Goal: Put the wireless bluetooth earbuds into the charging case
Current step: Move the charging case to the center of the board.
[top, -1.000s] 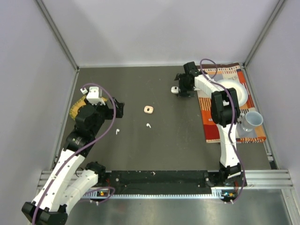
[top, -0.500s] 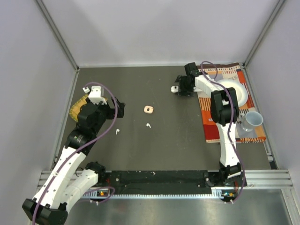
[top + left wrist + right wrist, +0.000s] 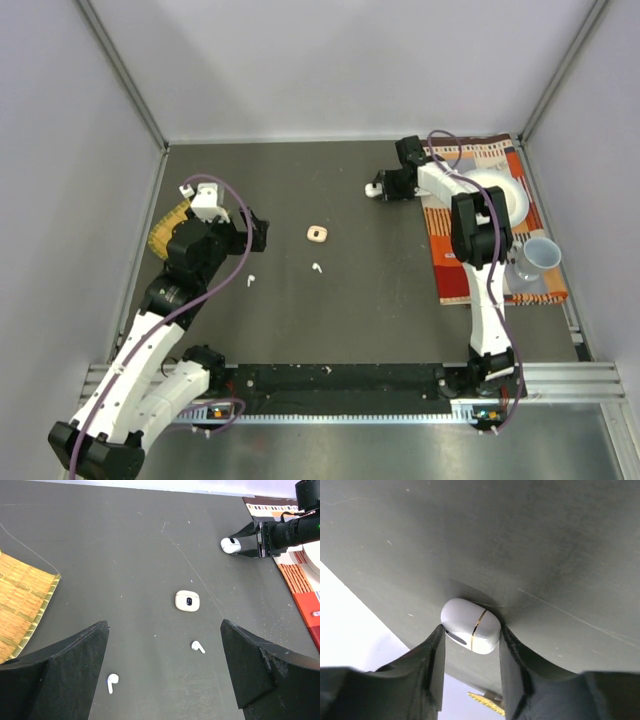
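Our right gripper [image 3: 470, 631] has both fingers pressed against the sides of the white case [image 3: 470, 625], closed on it as far as the shell allows. The case is shut, with a gold seam running across its middle. In the overhead view it sits at about 2 o'clock from the pink case [image 3: 317, 234], well apart from it and near the edge of the striped placemat [image 3: 446, 275]. We judge that this grip is not meant to bring the white case toward the loose pieces. It will also have to be opened before anything can go in.

Our left gripper [image 3: 163, 626] hangs with its fingers spread wide and holds nothing. Its camera looks down on the work area. One white earbud [image 3: 198, 646] lies near the pink case at 6 o'clock. The other white earbud lies farther off at about 8 o'clock. Both rest flat on the dark table [image 3: 300, 180]. Spread this wide, the left gripper looks ready to come down over either one.

The pink case shows a dark centre, but it is too small for us to say whether its own pair sits inside. Neither white earbud is in a case yet, so we judge the task to be at an early stage.
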Controlling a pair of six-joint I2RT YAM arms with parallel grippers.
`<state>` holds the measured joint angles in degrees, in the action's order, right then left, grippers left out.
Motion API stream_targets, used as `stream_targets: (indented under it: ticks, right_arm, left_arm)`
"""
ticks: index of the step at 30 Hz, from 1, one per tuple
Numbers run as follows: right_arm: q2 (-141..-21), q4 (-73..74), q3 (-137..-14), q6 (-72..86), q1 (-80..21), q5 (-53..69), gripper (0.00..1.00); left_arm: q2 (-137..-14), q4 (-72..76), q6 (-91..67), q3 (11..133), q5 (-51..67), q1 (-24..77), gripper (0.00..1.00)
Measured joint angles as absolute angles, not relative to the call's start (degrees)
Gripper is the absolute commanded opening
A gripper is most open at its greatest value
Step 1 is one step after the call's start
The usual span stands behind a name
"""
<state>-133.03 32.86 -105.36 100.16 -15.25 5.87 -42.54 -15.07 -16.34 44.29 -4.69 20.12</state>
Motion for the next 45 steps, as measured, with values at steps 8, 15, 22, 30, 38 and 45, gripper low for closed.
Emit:
stream_targets:
  ticks: [8, 15, 22, 30, 38, 45]
  right_arm:
    - [-132.25, 31.14, -104.57, 86.21, -14.57, 5.76, 0.19]
    - [-126.56, 31.33, -98.43, 64.9, -14.02, 5.43, 0.18]
    - [-117.34, 30.79, -86.87, 43.13, -15.07, 6.31, 0.22]
    - [-109.32, 30.61, -76.79, 26.48, -20.69, 7.33, 0.31]
    - [-107.61, 30.3, -74.98, 19.75, -22.83, 2.98, 0.58]
    - [-107.07, 31.57, -74.98, 17.39, -23.09, -0.84, 0.67]
  left_arm:
    - [-42.52, -15.09, -16.36, 44.29, -3.62, 20.12, 0.99]
    - [-41.76, -15.25, -16.36, 44.29, -2.96, 20.12, 0.99]
    - [-41.34, -15.33, -16.62, 44.23, -2.2, 20.12, 0.99]
    - [-41.36, -15.57, -17.04, 44.1, -0.78, 20.12, 0.99]
    - [-41.39, -15.53, -17.28, 43.9, 0.97, 20.12, 0.99]
    - [-41.36, -15.57, -17.41, 43.18, 1.67, 20.12, 0.99]
